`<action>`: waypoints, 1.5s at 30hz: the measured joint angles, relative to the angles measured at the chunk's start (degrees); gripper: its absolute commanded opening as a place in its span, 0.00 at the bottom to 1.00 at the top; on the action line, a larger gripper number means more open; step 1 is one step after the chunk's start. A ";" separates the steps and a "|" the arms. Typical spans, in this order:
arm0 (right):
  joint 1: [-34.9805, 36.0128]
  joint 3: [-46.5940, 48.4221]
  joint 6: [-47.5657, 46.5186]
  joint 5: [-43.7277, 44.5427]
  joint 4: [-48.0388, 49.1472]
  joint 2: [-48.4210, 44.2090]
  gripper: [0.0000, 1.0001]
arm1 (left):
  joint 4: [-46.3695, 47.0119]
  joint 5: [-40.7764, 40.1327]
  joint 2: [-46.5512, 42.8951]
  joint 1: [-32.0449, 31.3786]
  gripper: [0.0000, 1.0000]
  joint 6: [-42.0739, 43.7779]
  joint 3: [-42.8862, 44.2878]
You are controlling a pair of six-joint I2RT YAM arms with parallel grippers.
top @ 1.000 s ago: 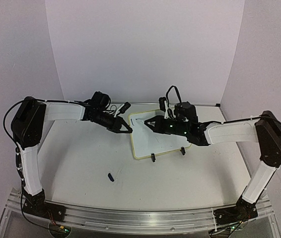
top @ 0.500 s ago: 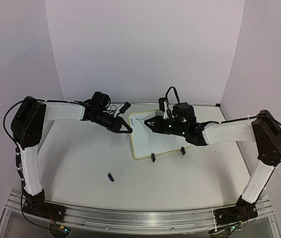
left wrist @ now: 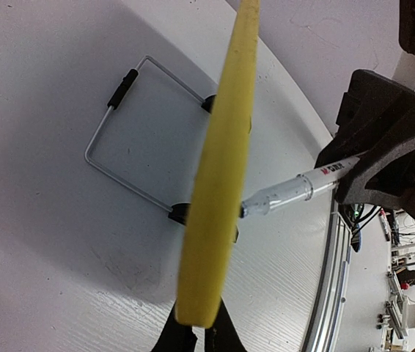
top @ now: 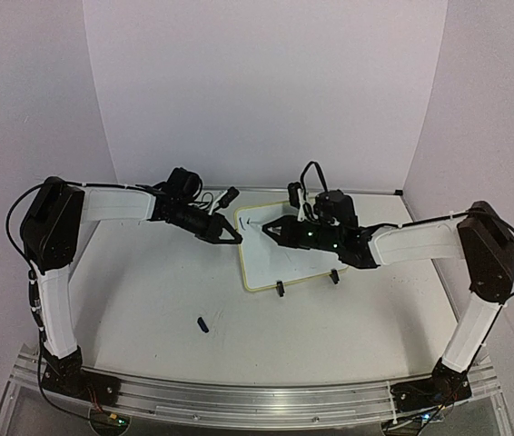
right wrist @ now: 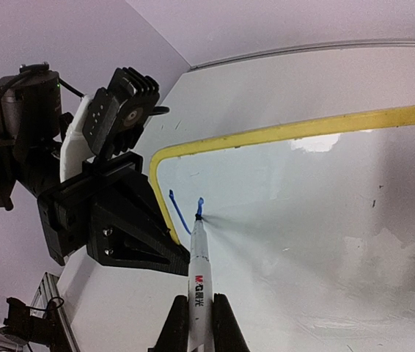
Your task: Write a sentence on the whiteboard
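Observation:
The whiteboard (top: pixel 289 254) stands tilted on its black clip feet at the table's centre, its yellow rim showing. My left gripper (top: pixel 236 238) is shut on the board's left rim; in the left wrist view the rim (left wrist: pixel 222 161) runs edge-on between my fingers (left wrist: pixel 174 339). My right gripper (top: pixel 270 229) is shut on a white marker (right wrist: pixel 199 271) whose tip touches the board's upper left corner. Of the sentence, only two short blue strokes (right wrist: pixel 179 213) show beside the tip. The left gripper (right wrist: pixel 119 220) sits just left of them.
A small dark marker cap (top: pixel 202 324) lies on the table, near left of the board. The board's wire stand (left wrist: pixel 119 147) shows behind it. Purple walls close in the back and both sides.
My right gripper has shifted slightly left with the marker on the board. The left gripper and the board have not moved.

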 measured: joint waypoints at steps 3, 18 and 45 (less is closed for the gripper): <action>0.00 -0.02 0.00 -1.16 0.09 0.48 0.00 | 0.00 0.00 0.00 0.00 0.00 0.00 0.00; 0.24 -1.57 0.04 -2.49 0.44 0.87 0.00 | 0.00 -0.02 0.00 0.00 0.00 0.00 0.00; 1.51 -7.15 0.24 -1.64 0.26 -5.20 0.00 | -0.04 -0.02 0.00 -0.02 0.00 0.13 0.00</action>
